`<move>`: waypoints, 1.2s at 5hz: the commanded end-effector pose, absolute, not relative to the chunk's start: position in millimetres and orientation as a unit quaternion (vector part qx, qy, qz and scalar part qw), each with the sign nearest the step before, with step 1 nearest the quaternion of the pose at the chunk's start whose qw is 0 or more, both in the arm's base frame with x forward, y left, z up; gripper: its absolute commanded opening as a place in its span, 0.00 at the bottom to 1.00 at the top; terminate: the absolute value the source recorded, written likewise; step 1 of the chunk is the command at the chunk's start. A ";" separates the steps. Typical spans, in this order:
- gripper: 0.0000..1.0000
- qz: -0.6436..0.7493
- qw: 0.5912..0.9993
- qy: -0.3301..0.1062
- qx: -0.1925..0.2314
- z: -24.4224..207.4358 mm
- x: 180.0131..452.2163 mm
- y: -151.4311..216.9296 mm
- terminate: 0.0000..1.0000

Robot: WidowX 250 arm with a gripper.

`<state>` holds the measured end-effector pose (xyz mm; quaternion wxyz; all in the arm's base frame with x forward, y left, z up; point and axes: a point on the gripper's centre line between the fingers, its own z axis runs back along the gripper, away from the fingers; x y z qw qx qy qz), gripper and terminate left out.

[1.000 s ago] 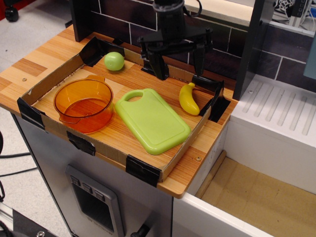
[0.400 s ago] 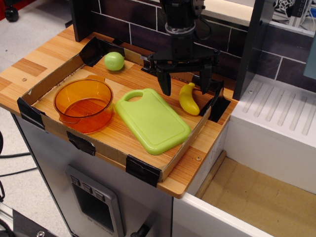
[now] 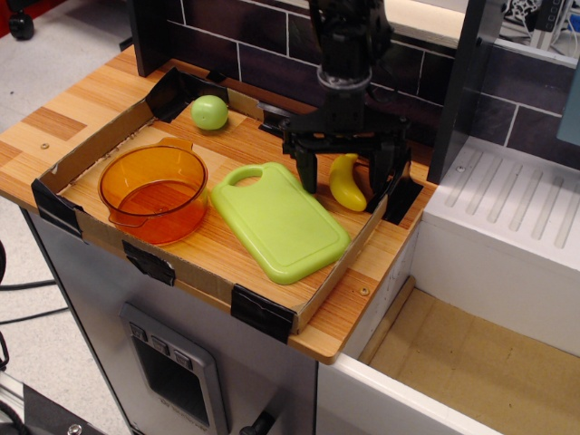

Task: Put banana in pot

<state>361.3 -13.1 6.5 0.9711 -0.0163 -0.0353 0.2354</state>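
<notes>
Light-green cutting board (image 3: 279,220) mid-tray; round green fruit (image 3: 209,112) near back corner.

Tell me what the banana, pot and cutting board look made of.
Banana: glossy yellow plastic, judging by its sheen. Pot: translucent orange plastic; the wood shows through its walls. Cutting board: light-green plastic by its look, smooth with a duller finish.
</notes>
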 end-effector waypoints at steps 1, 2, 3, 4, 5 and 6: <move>0.00 0.242 0.966 -0.075 -0.040 28.0 372.7 -13.9 0.00; 0.00 0.244 0.965 -0.078 -0.049 35.9 371.9 -13.4 0.00; 0.00 0.252 0.963 -0.079 -0.059 57.2 367.6 -10.9 0.00; 0.00 0.260 0.959 -0.080 -0.084 84.7 357.4 -4.1 0.00; 0.00 0.277 0.952 -0.085 -0.095 105.6 345.3 7.1 0.00; 0.00 0.298 0.950 -0.052 -0.081 115.0 324.4 37.6 0.00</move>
